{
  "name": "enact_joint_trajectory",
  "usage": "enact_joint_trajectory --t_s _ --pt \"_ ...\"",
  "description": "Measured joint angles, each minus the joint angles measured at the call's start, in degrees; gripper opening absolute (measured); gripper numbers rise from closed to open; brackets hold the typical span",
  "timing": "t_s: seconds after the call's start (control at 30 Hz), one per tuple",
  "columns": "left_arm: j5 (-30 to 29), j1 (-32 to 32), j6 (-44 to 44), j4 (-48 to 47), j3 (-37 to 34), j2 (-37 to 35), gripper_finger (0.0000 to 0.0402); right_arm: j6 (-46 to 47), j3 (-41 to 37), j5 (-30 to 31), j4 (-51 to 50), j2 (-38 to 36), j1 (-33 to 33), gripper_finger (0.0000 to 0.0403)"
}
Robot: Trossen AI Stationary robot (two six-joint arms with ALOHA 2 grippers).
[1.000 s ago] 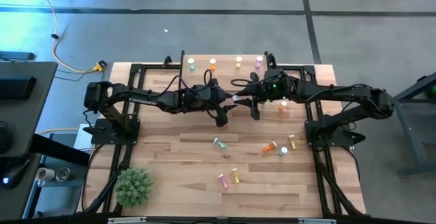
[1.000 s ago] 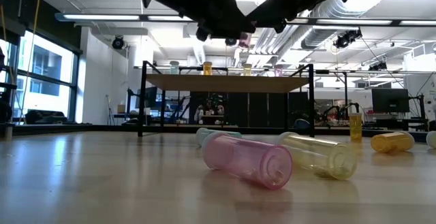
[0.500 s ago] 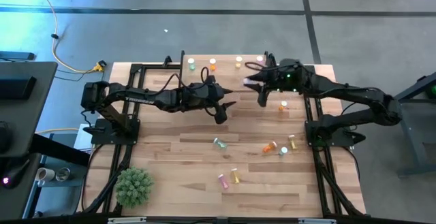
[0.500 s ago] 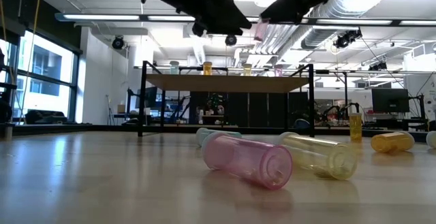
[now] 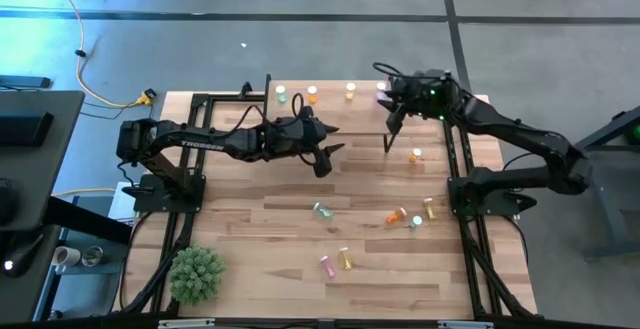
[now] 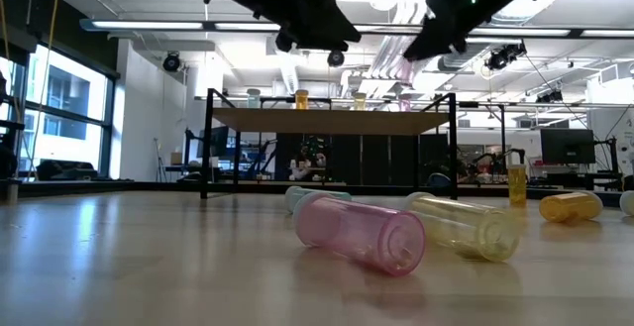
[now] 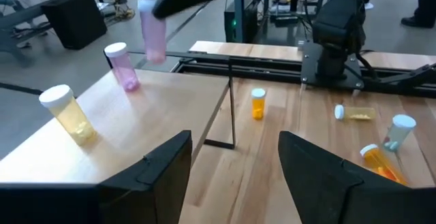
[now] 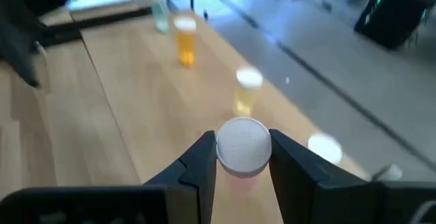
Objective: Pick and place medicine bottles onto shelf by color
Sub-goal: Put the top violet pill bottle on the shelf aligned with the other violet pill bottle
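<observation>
White "TROSSEN" lettering on the left arm link in the high view, no other readable text. Shelf (image 5: 330,93) sits at the table's far edge, centre, with four bottles standing in a row on it: green (image 5: 281,94), orange (image 5: 312,94), yellow (image 5: 350,90), pink (image 5: 380,87) at the right end. Right gripper (image 5: 392,106) is over the shelf's right end, jaws clamped on a pink bottle (image 8: 242,147), white cap facing the wrist camera; the held bottle hangs just beside the standing pink one (image 7: 122,65), above the shelf top. Little room between that bottle and the shelf's right edge. Left gripper (image 5: 325,149) hovers over the table centre, in front of the shelf, fingers half open, holding nothing. One orange bottle (image 5: 416,156) stands upright right of the shelf; more bottles lie scattered on the near-right tabletop. Open wood on the near left except a green plant (image 5: 196,274) at the near-left corner.
</observation>
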Motion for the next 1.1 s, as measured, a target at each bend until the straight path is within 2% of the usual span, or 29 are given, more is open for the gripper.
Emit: enact_joint_trajectory --t_s 0.4,0.6,1.1 --pt "0.0 0.0 0.0 0.0 0.0 0.0 0.0205 3.7 0.0 -0.2 -2.8 4.5 -0.3 0.0101" --pt "0.0 0.0 0.0 0.0 0.0 0.0 0.0204 3.9 0.0 2.3 -4.3 4.6 -0.3 0.0101" --pt "0.0 0.0 0.0 0.0 0.0 0.0 0.0202 5.2 -0.1 2.4 -5.4 4.6 -0.3 0.0101"
